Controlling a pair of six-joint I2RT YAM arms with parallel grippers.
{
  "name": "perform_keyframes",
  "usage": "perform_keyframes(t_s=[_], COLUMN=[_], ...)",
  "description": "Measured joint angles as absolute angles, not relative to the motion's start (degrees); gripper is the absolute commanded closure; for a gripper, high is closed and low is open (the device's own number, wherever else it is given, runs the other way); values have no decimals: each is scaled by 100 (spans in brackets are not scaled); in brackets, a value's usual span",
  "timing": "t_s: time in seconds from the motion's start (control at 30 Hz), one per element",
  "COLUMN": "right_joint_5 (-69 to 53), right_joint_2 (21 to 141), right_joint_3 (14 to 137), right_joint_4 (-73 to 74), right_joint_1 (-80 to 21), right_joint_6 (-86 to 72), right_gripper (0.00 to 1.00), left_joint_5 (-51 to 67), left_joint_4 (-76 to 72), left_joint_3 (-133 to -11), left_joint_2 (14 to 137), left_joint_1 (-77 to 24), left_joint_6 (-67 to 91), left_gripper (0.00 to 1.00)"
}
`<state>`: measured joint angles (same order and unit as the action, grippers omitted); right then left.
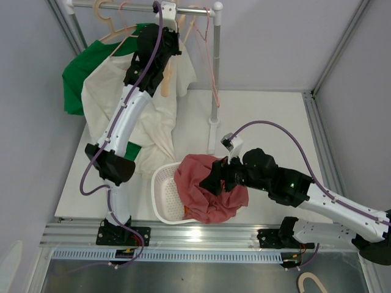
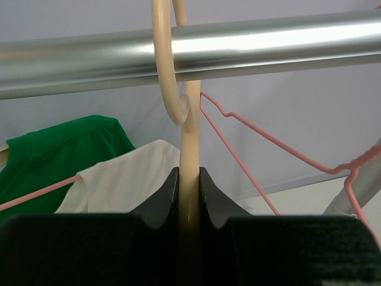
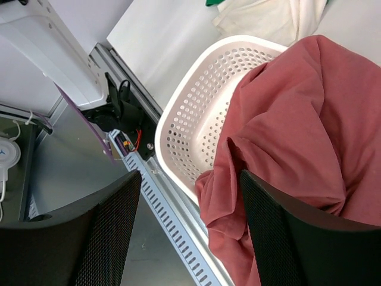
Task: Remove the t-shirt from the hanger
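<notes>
Left fingers (image 2: 159, 199): narrow, clamped on the neck of the cream hanger (image 2: 189, 149), just under the rail (image 2: 268, 50).
Right fingers (image 3: 110, 229): wide, holding nothing, above the red t-shirt (image 3: 297, 119).
Red t-shirt: off any hanger, part in the basket (image 3: 196, 107), part draped over its near rim.
Cream t-shirt (image 1: 110, 97): hangs below the left arm, with the green t-shirt (image 1: 76, 76) behind.
Risk 1: overhanging red cloth may slide out toward the worktop (image 1: 263, 116) edge.
Risk 2: tugging the cream hanger may snag the pink wire hanger (image 2: 262, 143) beside it.
</notes>
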<state>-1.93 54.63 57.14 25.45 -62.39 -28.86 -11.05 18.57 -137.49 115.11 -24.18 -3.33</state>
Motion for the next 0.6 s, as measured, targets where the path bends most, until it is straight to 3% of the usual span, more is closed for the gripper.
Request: perform_keyframes(t_s=[0.2,0.23,0.27,0.47,0.6], right_joint_5=[-145,-134,-130,-86,-73], right_joint_2=[5470,5470,5470,5463,5446], right_joint_3=[5548,5527,5513,5459,5408], right_joint_4=[2532,2530,2530,2495,2497], right_joint_1=[-6237,-6233,-6228,-6202,-6195], right_joint_6=[-2891,-2891,-2893,-2910,-2956], right_gripper=[28,28,28,28,28], left_joint_5=[-740,-722,-707,-690,-692], left_joint_4=[1747,1723,1710,1699,1721], left_joint_3=[-13576,-13550,-13535,-13469,-13458], left_joint_2=[11493,11493,11493,11487,11476], left_joint_1=[-2462,-2482,-2512,-2729,-2790], left_joint_6=[-104,-91,-86,-99,-117], left_gripper=[98,94,84,64,56])
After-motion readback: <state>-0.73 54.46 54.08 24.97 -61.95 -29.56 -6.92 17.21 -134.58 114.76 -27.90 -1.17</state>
